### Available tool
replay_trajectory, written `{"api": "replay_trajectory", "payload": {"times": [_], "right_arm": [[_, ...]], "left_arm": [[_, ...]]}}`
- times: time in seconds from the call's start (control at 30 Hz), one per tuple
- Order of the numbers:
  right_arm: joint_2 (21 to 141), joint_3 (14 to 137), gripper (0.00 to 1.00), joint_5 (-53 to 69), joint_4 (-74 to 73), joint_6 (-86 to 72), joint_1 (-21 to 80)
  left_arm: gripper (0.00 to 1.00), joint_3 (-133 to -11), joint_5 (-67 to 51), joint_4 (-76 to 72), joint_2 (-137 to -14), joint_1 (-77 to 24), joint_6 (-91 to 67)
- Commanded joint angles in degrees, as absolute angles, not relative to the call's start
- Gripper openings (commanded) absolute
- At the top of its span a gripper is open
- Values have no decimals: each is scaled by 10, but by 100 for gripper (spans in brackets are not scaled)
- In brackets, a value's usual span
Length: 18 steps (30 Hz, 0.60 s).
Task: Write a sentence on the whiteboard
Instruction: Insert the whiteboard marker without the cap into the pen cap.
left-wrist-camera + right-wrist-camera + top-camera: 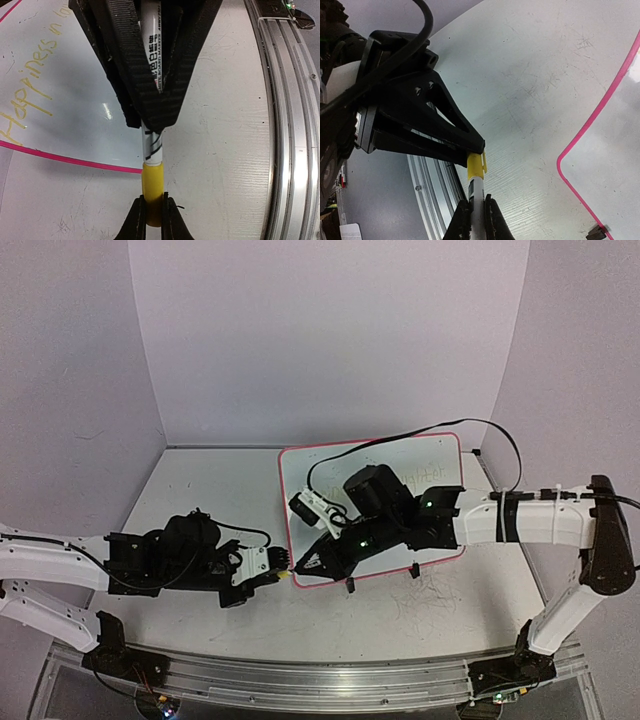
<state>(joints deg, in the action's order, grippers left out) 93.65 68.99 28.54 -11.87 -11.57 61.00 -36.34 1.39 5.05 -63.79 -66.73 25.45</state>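
Top external: left jaws, stretched inward, clamp yellow cap [152, 192] (beside whiteboard [400, 455]); facing right jaws clamp the marker [151, 144]

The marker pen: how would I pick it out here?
Find the pink-rimmed whiteboard on the table. At its near left corner the left end effector and right end effector meet, pinching the marker between them. It is the only slim white barrel with black print and a bright yellow cap.

Faint yellow sentence [31, 82] along the flat pink-rimmed whiteboard [392, 456]
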Motion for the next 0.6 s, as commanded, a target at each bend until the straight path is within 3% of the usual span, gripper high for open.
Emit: {"api": "replay_trajectory", "payload": {"times": [0.0, 0.57], "right_arm": [[956, 713, 0, 280, -116, -164, 610], [1012, 753, 0, 328, -105, -341, 610]], "left_arm": [[0, -407, 16, -49, -627, -673, 249], [0, -407, 59, -73, -640, -673, 243]]}}
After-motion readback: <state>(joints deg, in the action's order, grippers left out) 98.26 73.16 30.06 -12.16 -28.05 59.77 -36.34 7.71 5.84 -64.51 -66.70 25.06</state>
